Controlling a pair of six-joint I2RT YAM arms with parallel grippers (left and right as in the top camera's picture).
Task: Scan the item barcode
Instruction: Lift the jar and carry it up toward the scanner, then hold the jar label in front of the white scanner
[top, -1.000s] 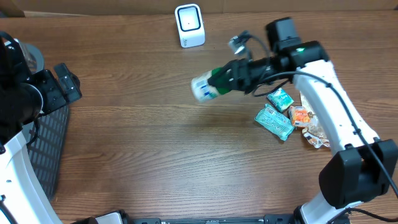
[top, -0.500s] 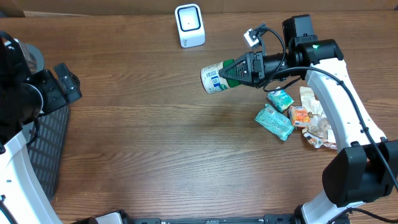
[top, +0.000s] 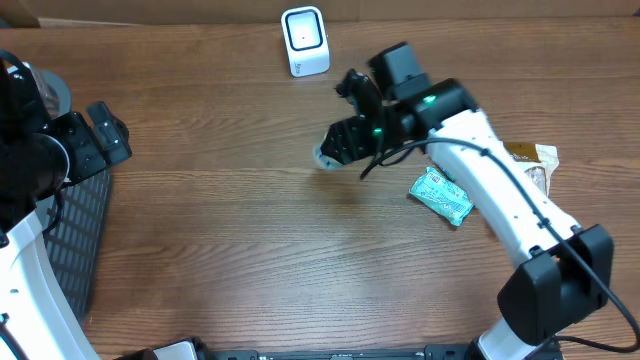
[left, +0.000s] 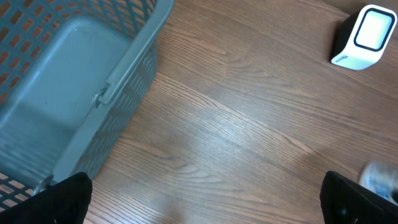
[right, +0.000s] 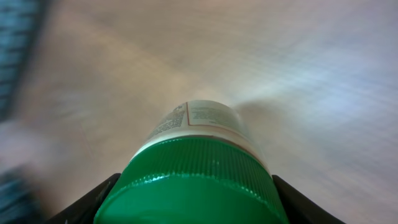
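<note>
In right gripper (top: 349, 140), green-capped bottle (right: 194, 182), label (right: 200, 119) blurred

Grey mesh basket (left: 134, 59) left, teal packet (top: 441, 195) right, perhaps a snack wrapper (top: 530, 155) beyond

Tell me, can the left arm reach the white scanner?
Probably yes. The left gripper is open and empty, and only bare table lies between it and the scanner, though it sits far off.
</note>
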